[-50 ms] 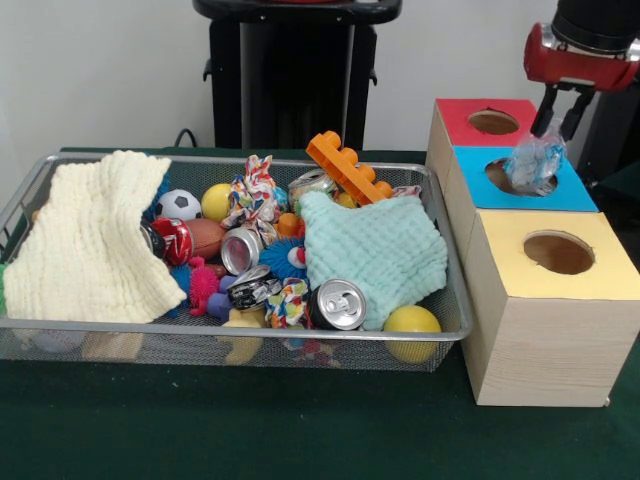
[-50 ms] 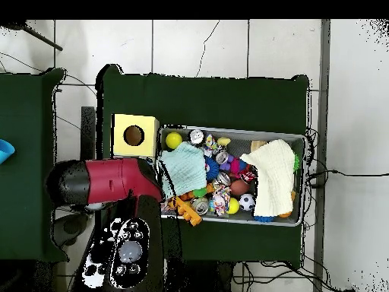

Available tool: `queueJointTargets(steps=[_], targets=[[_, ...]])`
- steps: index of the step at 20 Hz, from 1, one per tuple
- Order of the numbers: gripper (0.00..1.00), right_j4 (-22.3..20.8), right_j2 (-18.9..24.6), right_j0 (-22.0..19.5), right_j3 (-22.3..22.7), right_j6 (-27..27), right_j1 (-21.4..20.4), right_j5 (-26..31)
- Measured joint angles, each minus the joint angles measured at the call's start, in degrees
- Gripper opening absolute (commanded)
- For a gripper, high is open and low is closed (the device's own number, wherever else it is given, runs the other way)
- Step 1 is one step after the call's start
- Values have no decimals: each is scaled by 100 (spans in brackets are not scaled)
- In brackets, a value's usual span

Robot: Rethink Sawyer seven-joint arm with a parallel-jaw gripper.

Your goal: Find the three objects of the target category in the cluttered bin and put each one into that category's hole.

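- On the green table (image 1: 300,430), we see the gripper (image 1: 560,118) above the blue box (image 1: 575,190), jaws apart.
- The crumpled plastic bottle (image 1: 535,162) sits half in that box's hole.
- We fear it may snag on the rim and tip out.

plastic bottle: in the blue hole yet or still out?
Partly in. The crumpled bottle sits in the blue box's hole, most of it sticking up above the top, with the tool right above it.
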Motion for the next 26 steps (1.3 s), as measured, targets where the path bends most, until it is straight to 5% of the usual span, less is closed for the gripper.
queueJointTargets(steps=[26], targets=[[0,5,2,-117,236,0,84,-471]])
